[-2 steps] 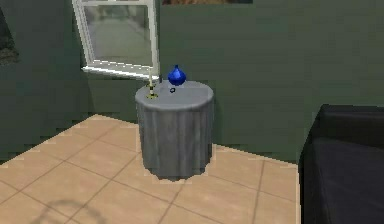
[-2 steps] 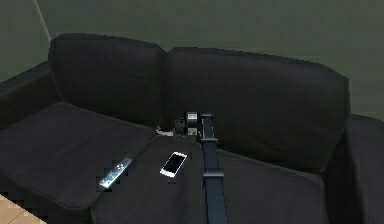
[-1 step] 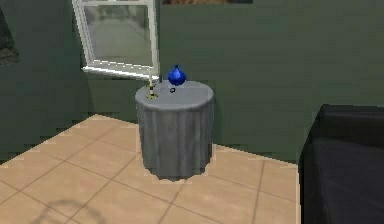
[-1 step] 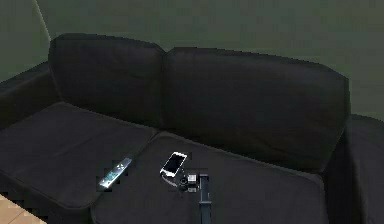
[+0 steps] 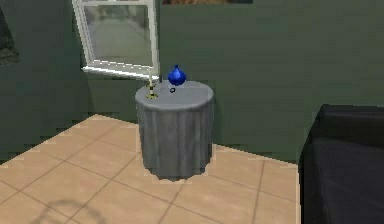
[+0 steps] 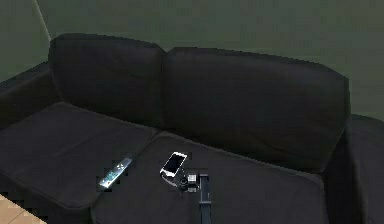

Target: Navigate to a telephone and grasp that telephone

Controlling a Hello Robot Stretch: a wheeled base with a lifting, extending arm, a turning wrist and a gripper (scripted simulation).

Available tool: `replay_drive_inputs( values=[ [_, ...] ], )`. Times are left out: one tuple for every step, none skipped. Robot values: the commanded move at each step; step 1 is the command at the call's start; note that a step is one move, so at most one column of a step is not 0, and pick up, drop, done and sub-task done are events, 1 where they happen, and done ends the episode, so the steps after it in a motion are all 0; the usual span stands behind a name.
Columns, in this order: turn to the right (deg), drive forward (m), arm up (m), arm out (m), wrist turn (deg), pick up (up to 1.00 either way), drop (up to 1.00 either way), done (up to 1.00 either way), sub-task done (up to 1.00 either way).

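Telephone (image 6: 175, 165) with a pale rim lies on the seat of the black sofa (image 6: 250, 100), just beside my gripper (image 6: 189, 179). Whether my jaws hold anything, I cannot tell. A grey bar (image 6: 115, 176) lies near it on the same seat. Ahead, a round draped table (image 5: 176, 135) carries a blue object (image 5: 177, 75).

Whether the jaws touch the telephone (image 6: 175, 164) cannot be told; the sofa's (image 6: 250, 100) ends are cropped.

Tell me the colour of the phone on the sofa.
The phone is white, clearest in the arm side view against the black sofa.
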Motion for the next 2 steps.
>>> replay_drive_inputs(
  values=[
    [0.0, 0.00, 0.10, 0.00, 0.0, 0.00, 0.00, 0.00, 0.00],
    [0.0, 0.00, 0.00, 0.00, 0.0, 0.00, 0.00, 1.00, 0.00]
  ],
)
